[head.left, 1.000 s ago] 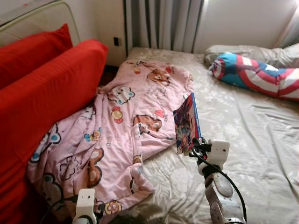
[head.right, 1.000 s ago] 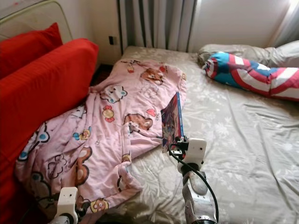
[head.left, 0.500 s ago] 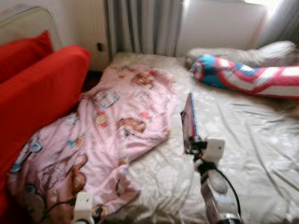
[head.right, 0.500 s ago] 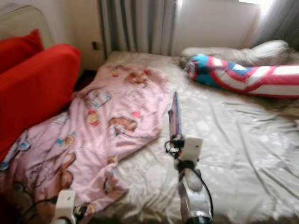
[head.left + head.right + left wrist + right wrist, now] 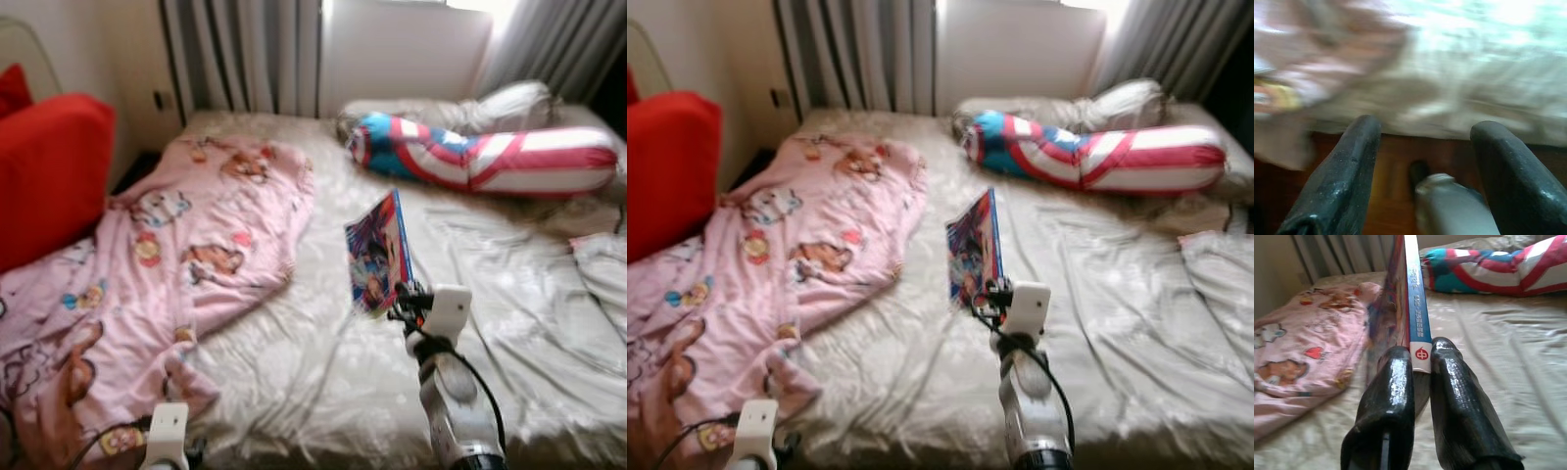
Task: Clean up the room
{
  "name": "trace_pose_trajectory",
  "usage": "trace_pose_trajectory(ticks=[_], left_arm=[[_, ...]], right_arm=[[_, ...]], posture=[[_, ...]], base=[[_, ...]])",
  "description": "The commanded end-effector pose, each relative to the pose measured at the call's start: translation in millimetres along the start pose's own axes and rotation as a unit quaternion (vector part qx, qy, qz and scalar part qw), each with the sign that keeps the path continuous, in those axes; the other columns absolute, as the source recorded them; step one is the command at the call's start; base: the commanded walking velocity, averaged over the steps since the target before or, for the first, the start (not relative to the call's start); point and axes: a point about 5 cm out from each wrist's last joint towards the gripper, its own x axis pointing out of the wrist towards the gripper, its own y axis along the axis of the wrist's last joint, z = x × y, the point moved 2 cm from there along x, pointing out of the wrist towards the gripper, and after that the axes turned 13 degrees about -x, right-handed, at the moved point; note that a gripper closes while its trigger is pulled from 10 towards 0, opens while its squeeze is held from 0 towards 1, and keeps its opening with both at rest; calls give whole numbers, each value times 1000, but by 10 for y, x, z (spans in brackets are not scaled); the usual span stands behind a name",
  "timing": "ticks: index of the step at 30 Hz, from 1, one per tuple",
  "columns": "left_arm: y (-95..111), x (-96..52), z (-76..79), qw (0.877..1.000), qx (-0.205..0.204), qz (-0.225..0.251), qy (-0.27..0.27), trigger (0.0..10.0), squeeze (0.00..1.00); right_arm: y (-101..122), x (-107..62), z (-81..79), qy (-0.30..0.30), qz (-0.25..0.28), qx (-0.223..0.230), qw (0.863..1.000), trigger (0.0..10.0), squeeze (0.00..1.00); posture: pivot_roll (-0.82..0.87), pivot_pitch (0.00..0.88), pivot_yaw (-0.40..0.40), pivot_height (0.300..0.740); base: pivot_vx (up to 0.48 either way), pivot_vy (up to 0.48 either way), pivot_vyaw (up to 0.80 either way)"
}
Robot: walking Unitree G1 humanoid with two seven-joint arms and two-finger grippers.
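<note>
A thin colourful book [image 5: 377,253] with a blue spine [image 5: 1415,298] is held upright above the beige bed [image 5: 509,294]. My right gripper [image 5: 1419,363] is shut on the book's lower spine, and its white wrist [image 5: 443,315] sits over the middle of the bed. A pink cartoon-print blanket [image 5: 167,264] lies crumpled over the bed's left side. My left gripper [image 5: 1422,147] hangs low by the bed's near edge, fingers [image 5: 1352,166] spread open, nothing between them, with wood floor below.
A red, white and blue bolster pillow [image 5: 480,157] and a beige pillow [image 5: 490,103] lie at the head of the bed. A red cushion [image 5: 49,166] stands at the left. Grey curtains [image 5: 235,54] hang behind. Rumpled cloth [image 5: 602,274] lies at the right edge.
The camera has swung to the right, so the red cushions slid out to the left and more of the bed's right side shows. The book stays in my right gripper.
</note>
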Motion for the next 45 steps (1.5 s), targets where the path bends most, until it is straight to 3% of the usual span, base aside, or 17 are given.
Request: trace_pose_trajectory(ticks=[1,33,45], left_arm=[[-31,-17,-110,1000,5,-9,13,10000,0],[-53,-20,-108,1000,4,-14,14,10000,0],[-18,-11,-73,1000,-10,-4,7,10000,0]], right_arm=[[163,53,-10,-3,35,4,999,10000,0],[153,50,-6,-6,33,3,999,10000,0],[145,47,-6,-7,31,3,999,10000,0]], posture=[[-33,35,-52,727],[-34,41,-51,727],[-34,42,-51,727]], base=[[0,-360,0],[0,-357,0],[0,-44,0]])
